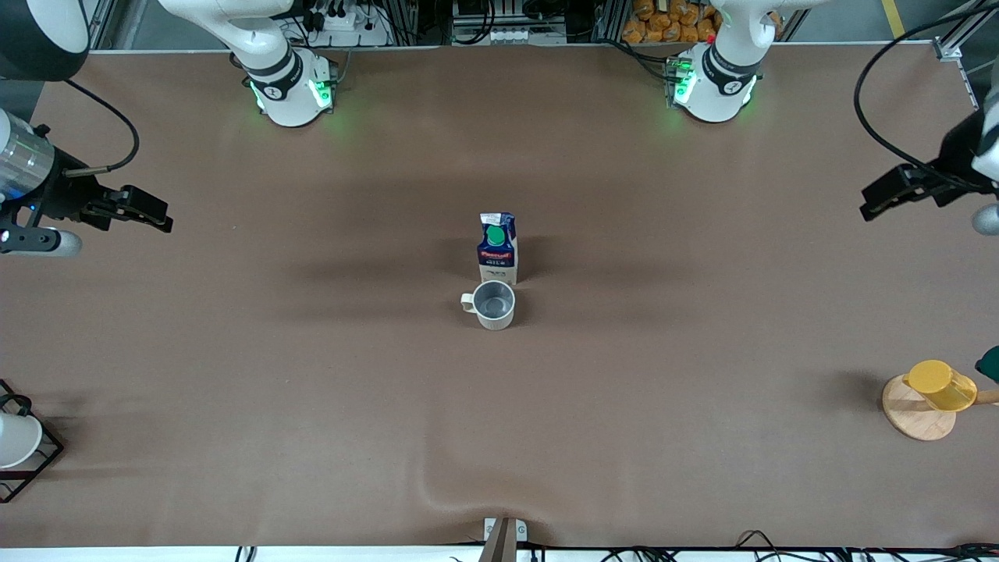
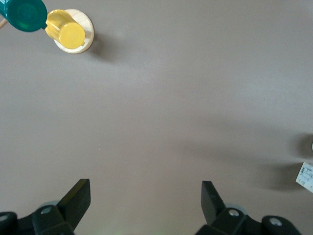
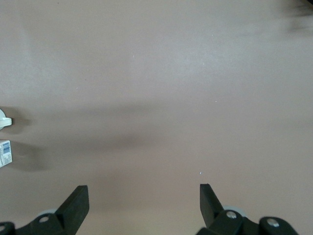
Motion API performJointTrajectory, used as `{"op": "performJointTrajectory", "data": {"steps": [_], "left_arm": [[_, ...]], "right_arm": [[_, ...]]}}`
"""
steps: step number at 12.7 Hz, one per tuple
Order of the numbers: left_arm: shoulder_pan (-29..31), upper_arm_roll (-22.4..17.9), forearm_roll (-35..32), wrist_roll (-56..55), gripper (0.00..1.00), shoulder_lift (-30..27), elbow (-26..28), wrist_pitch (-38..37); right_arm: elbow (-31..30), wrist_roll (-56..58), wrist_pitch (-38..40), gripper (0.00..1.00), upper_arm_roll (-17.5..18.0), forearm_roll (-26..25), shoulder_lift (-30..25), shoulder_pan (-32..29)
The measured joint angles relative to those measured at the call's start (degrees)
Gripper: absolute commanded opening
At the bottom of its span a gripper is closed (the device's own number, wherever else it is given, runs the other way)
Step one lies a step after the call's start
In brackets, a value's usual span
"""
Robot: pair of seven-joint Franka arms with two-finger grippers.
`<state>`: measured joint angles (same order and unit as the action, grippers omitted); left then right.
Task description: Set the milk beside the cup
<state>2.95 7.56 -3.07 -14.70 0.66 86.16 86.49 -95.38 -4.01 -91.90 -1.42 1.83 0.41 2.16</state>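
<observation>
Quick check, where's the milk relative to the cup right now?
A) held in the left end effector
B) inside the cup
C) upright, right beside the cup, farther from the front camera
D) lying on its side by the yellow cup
C: the milk stands upright just beside the cup, farther from the front camera; both end effectors are open and empty.

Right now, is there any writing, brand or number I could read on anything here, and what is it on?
"MILK": seems to stand in small letters on the white lower part of the milk; too small to be sure.
Dark blue label band on the milk: brand word, too blurred to read.
The cup, yellow cup and both grippers: no text visible.
</observation>
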Motion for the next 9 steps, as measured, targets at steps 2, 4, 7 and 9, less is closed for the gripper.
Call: {"op": "performJointTrajectory", "data": {"steps": [2, 4, 7, 9], "left_arm": [[-0.07, 0.03, 0.00, 0.01, 1.00, -2.58, 3.31, 0.86], [-0.07, 0.03, 0.71, 0.11, 1.00, -3.24, 4.24, 1.52], [-0.07, 0.01, 2.70, 0.63, 1.00, -3.25, 4.46, 1.58], [-0.07, -0.06, 2.70, 1.18, 1.00, -3.25, 4.47, 1.61]], "right_arm": [[0.02, 0.00, -0.01, 1.00, -0.02, 0.00, 0.00, 0.00], [0.14, 0.00, -0.05, 1.00, -0.04, 0.00, 0.00, 0.00], [0.59, 0.00, -0.09, 1.00, -0.04, 0.00, -0.01, 0.00], [1.05, 0.00, -0.09, 1.00, -0.05, 0.00, -0.01, 0.00]]}}
